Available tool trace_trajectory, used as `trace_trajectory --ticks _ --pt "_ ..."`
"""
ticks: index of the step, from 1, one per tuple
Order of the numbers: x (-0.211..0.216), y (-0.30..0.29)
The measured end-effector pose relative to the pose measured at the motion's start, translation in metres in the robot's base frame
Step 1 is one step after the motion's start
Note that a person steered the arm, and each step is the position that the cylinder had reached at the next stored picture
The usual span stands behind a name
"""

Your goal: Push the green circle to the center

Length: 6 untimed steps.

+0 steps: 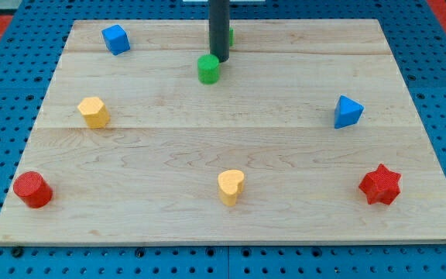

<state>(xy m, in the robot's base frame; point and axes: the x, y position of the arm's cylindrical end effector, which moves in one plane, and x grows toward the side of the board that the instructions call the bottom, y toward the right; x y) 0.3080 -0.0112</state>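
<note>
The green circle point(208, 69) is a small green cylinder near the top middle of the wooden board point(285, 155). My tip point(219, 60) is the lower end of a dark rod that comes down from the view's top. It stands just above and to the right of the green circle, touching or nearly touching it. A second green block point(230, 35) shows only as a sliver behind the rod, so its shape cannot be made out.
A blue cube point(115, 39) sits top left, a yellow block point(94, 111) at left, a red cylinder point(32, 190) bottom left. A yellow heart point(231, 186) sits bottom middle, a red star point(380, 184) bottom right, a blue triangle point(348, 111) at right.
</note>
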Motion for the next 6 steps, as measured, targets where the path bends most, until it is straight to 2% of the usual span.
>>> trace_trajectory --ticks 1,2,3,4,5,6 --pt "0.052 0.006" --pt "0.080 0.006" --pt "0.077 0.009" --pt "0.027 0.028" --pt "0.052 -0.020" --pt "0.090 -0.027"
